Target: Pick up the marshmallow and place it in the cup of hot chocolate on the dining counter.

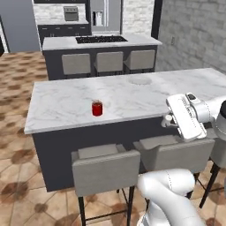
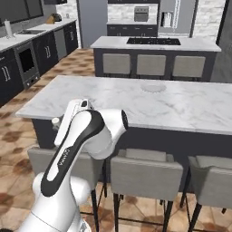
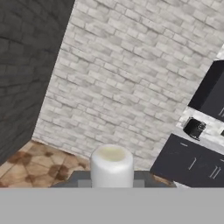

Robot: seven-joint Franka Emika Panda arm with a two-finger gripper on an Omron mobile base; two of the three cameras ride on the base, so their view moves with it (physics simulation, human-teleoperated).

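Note:
The marshmallow (image 3: 111,164), a short white cylinder, stands between my fingertips (image 3: 142,178) in the hand view, which faces a brick wall. My gripper (image 1: 168,121) is shut on it and hangs at the front edge of the dining counter (image 1: 66,106), above the stools. The marshmallow (image 1: 165,119) shows as a small pale knob at the hand's left end, and again as a marshmallow (image 2: 55,121) beside the white hand in the right base view. The red cup of hot chocolate (image 1: 97,108) stands upright on the marble, well left of the gripper.
A round flat grey plate (image 1: 140,80) lies at the counter's far edge. Grey stools (image 1: 106,170) line the near side under the counter, below the hand. A second island with a black cooktop (image 1: 101,39) stands behind. My arm's elbow (image 2: 90,136) blocks the counter's left part in the right base view.

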